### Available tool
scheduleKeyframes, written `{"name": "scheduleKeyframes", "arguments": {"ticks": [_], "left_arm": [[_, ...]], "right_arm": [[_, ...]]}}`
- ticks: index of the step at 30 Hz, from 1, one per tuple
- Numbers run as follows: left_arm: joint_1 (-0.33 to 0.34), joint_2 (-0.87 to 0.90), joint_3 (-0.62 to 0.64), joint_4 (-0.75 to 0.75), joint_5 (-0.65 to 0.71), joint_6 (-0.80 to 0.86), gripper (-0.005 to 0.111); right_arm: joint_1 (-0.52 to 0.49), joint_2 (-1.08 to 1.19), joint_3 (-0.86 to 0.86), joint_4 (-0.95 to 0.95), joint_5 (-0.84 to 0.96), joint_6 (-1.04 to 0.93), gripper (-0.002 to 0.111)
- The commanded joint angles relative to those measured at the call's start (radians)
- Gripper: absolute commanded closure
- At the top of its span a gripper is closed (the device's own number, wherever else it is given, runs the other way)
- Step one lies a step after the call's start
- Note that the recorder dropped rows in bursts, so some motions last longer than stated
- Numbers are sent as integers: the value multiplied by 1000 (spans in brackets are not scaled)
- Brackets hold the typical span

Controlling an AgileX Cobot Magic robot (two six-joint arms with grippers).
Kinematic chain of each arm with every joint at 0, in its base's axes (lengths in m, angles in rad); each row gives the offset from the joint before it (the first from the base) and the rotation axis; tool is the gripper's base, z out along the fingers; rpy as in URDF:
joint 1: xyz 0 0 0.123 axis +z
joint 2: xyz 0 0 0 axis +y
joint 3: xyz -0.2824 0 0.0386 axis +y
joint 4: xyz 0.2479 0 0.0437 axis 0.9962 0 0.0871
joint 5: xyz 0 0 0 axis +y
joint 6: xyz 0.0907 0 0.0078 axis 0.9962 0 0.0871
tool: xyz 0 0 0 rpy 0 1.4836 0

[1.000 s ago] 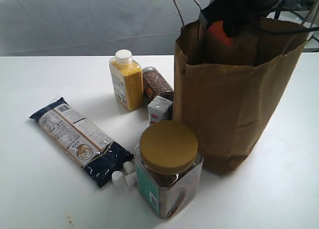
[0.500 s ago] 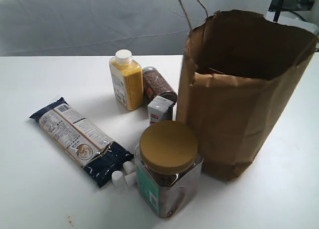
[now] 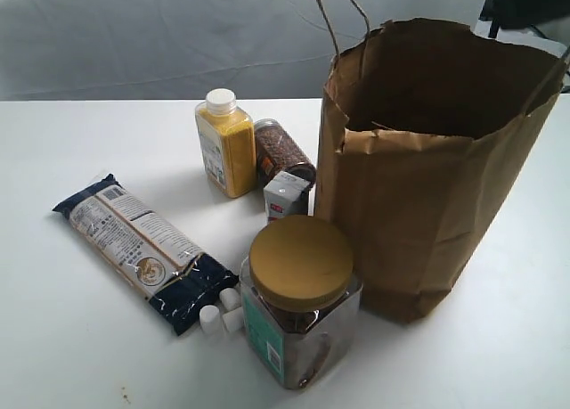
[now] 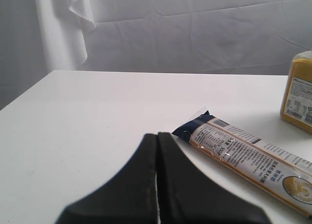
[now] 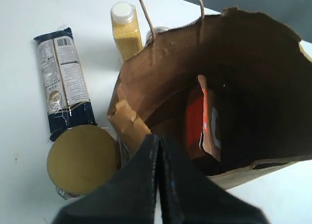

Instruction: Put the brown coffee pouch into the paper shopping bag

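The paper shopping bag (image 3: 427,186) stands upright and open at the right of the table, its twine handles sticking up. Looking down from above in the right wrist view, the brown coffee pouch (image 5: 201,121) with its orange-red label sits inside the paper shopping bag (image 5: 146,94). My right gripper (image 5: 158,138) hovers above the bag's mouth, shut and holding nothing. The left gripper (image 4: 157,136) is shut with nothing in it, low over the white table near the end of the dark-blue packet (image 4: 243,153). Neither gripper shows clearly in the exterior view.
In front of the bag stands a clear jar with a mustard-yellow lid (image 3: 301,298). The dark-blue flat packet (image 3: 138,249) lies at left, with small white cylinders (image 3: 221,311) beside it. A yellow bottle (image 3: 226,143), a seed jar (image 3: 280,152) and a small carton (image 3: 286,195) stand behind.
One second ago my right gripper was in the bag's mouth with the orange-labelled pouch. It has since risen out of the exterior view, leaving the pouch inside the bag.
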Motion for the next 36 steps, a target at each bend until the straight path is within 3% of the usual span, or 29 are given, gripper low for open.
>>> {"name": "scheduleKeyframes", "arguments": {"ticks": [1, 9, 22, 27, 31, 36], "left_arm": [[3, -3, 4, 5, -2, -3, 107], [3, -3, 4, 5, -2, -3, 107], [3, -3, 4, 5, -2, -3, 107], [3, -3, 4, 5, -2, -3, 107], [3, -3, 4, 5, -2, -3, 107], [3, -3, 4, 5, -2, -3, 107]], "right_arm": [[-4, -145, 212, -6, -166, 46, 108], [-26, -400, 559, -153, -321, 243, 108], [-420, -819, 1035, -1, -563, 318, 108], [-504, -1000, 1113, 18, -674, 318, 108], [-530, -1096, 1185, 38, -774, 265, 108], [-534, -1125, 1299, 101, -887, 16, 108]]}}
